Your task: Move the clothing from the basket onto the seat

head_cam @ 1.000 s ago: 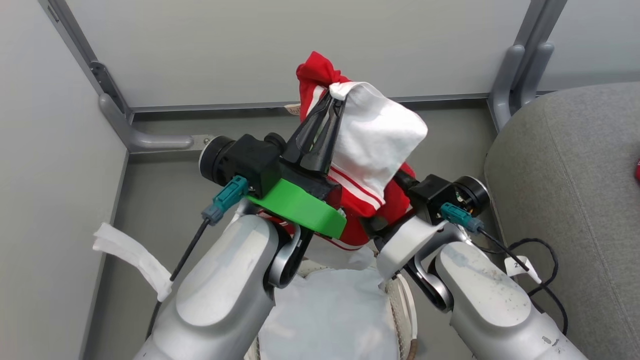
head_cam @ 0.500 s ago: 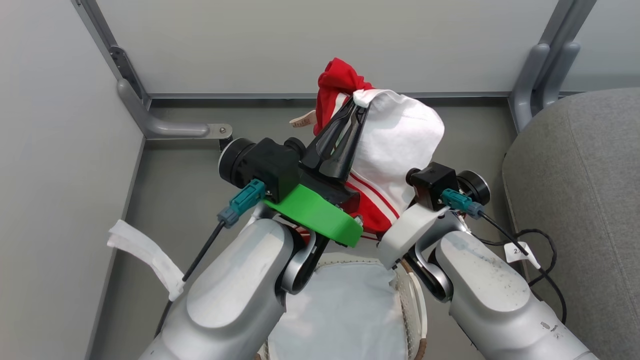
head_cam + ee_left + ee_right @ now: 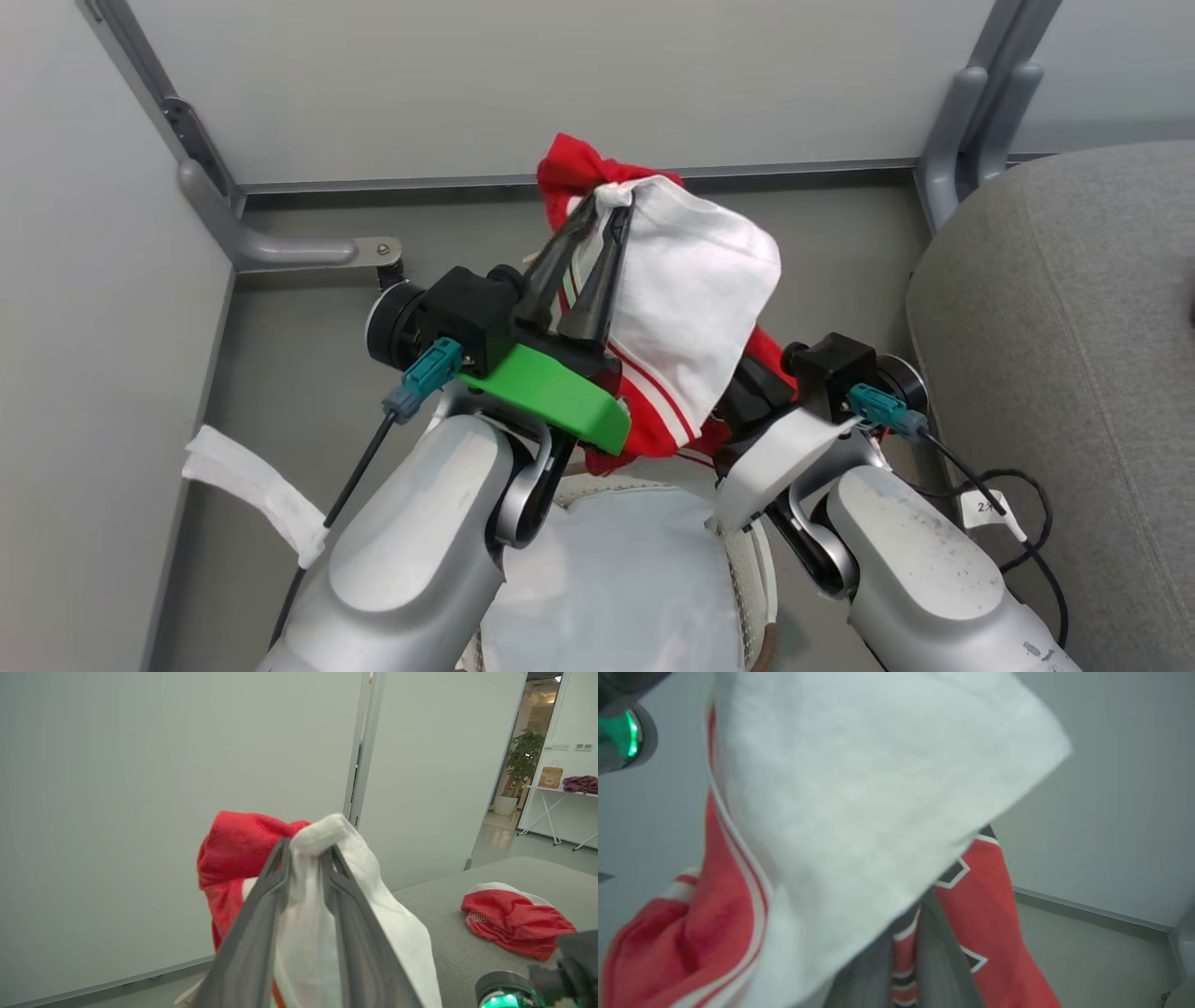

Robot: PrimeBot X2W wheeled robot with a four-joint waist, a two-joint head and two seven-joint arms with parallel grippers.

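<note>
Grey partition walls closed in the floor, with the seat at the robot's right and the basket low between its forearms. The left gripper was opening around a white fold of the red-and-white garment, which hung from its tips above the basket. The right gripper, lower under the white panel, pinched a strip of its red cloth. A second red garment lay on the seat.

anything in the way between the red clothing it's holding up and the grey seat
Nothing visible. The clothing hangs from the left gripper above the basket, and nothing stands in the gap to the seat. One red garment already lies there, with bare cushion beside it.
</note>
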